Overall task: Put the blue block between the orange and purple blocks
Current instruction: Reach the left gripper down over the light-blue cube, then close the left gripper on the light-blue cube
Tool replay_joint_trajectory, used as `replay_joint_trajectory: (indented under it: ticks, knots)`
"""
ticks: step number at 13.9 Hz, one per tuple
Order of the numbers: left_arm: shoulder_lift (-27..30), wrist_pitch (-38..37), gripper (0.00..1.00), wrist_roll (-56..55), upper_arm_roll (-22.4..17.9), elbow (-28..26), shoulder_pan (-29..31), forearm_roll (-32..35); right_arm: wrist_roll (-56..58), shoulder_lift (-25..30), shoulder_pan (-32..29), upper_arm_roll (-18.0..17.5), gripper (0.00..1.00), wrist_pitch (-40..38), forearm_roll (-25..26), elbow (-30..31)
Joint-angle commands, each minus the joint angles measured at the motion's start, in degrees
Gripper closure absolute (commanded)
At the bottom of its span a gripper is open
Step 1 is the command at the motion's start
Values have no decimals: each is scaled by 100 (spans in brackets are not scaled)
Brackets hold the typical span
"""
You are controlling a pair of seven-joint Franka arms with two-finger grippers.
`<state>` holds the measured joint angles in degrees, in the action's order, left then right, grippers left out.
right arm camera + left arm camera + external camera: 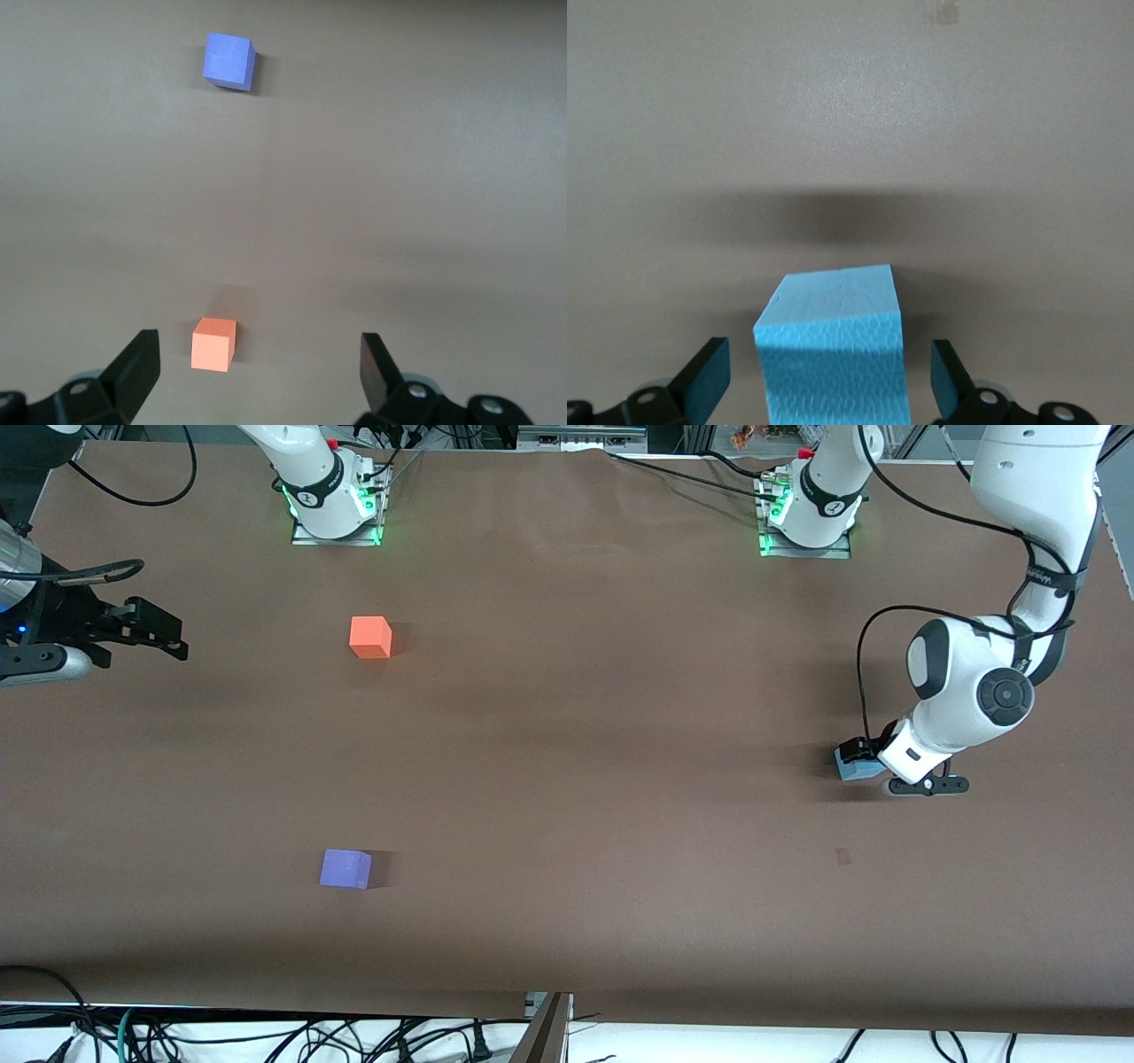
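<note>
Hovering above the worktop (567, 779) at the right arm's end, the right tool (151, 631) has its fingers (133, 367) spread wide with nothing between them; that arm waits. The orange block (370, 638) lies toward the same end, near the bases. The purple block (345, 868) lies nearer the front camera than the orange one, well apart from it. At the left arm's end, the left tool (864, 766) is down at the worktop, its fingers (709, 376) wide apart on either side of the blue block (852, 767), each with a gap to it, not gripping.
</note>
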<state>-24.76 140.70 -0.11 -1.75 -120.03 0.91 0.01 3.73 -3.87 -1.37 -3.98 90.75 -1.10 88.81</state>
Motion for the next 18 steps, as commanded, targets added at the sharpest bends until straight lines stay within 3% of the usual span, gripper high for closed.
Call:
replay_joint_trajectory:
  ticks: [1, 3, 4, 5, 8, 11, 15, 18]
  knots:
    - [-90, 116, 0, 90, -10, 32, -12, -36, 101, -44, -39, -6, 0, -40, -48, -118]
    - [-134, 124, 0, 90, -10, 41, -12, -36, 101, -44, -39, -6, 0, -31, -48, -118]
    - [-152, 124, 27, 90, -10, 41, -12, -36, 101, -44, -30, -6, 0, -31, -48, -118]
    - [-152, 124, 61, 90, -10, 41, -12, -36, 101, -44, -39, -6, 0, -31, -48, -118]
    - [-143, 89, 96, 125, -10, 67, -21, -28, 101, -44, -39, -6, 0, -40, -48, -118]
    - [23, -268, 100, 327, 60, 137, -21, -36, 93, -44, -39, -6, 0, -40, -48, -118]
    - [121, -2498, 100, 144, 727, 1356, -21, -124, 75, -44, -56, 2, 0, -31, -57, -118]
    - [-28, -2627, 100, -733, 1474, 1911, -100, -116, 75, -44, -56, -6, 0, -31, -48, -118]
